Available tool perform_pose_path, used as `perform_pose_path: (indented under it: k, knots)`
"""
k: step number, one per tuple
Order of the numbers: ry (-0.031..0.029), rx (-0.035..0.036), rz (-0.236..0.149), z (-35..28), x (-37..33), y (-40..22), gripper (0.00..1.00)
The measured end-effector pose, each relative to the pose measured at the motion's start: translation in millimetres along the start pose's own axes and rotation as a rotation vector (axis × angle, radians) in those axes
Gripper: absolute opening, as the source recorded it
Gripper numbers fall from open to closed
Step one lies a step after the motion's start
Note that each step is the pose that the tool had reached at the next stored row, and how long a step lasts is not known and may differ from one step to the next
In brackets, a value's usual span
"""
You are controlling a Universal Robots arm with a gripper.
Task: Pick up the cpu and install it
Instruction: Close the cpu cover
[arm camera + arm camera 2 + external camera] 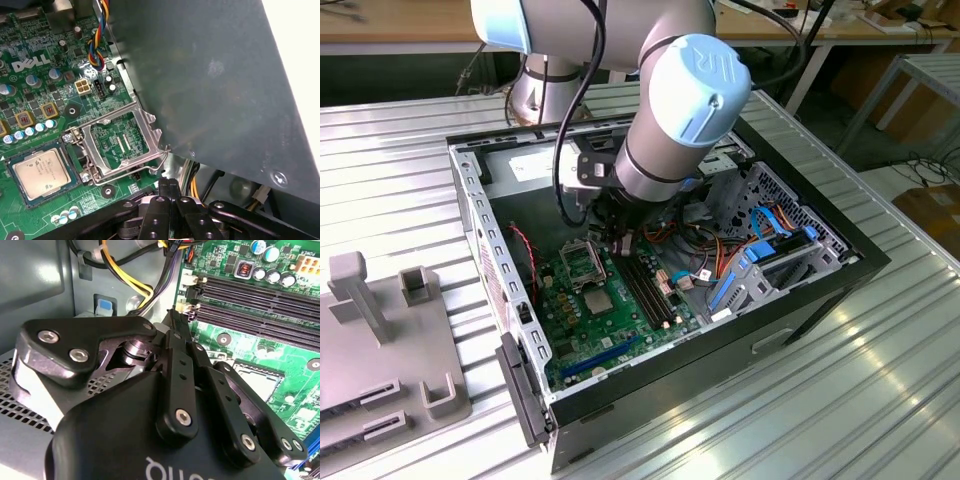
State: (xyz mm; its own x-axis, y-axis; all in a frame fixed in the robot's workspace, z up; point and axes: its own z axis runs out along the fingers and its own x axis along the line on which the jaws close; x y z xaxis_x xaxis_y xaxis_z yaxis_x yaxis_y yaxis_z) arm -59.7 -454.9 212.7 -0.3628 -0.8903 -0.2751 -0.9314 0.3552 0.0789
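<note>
The cpu point(41, 172) is a flat square chip with a silver-grey top, lying flat in its dark socket on the green motherboard point(35, 60). Beside it, the socket's metal frame point(122, 144) is swung open, and green board shows through its middle. My gripper point(170, 184) is apart from the chip, on the far side of that open frame and next to the grey power-supply box point(215, 80). Its black fingers are pressed together with nothing between them. In the second wrist view the gripper point(173, 316) is shut above the board's edge near the memory slots point(260, 300).
In the exterior view the arm point(670, 120) reaches down into the open computer case point(800, 300) on a ribbed metal table point(840, 400). Coloured cable bundles point(150, 280) run beside the gripper. A drive cage with blue clips point(770, 255) fills the case's right side. A grey fixture point(380, 340) stands at the left.
</note>
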Motion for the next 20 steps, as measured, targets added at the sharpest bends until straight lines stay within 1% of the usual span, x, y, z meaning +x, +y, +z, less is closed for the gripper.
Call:
perform_pose_path:
  k: [8, 13, 17, 20]
  knots:
    - [-0.0027, -0.0012, 0.000, 5.2, -2.2, 2.5, 0.11]
    - [-0.0030, -0.0012, 0.000, 6.5, -1.0, 4.6, 0.11]
    - [-0.0029, -0.0012, 0.000, 9.6, 0.0, 5.2, 0.11]
    - [-0.0032, -0.0010, 0.000, 9.7, 0.2, 5.8, 0.11]
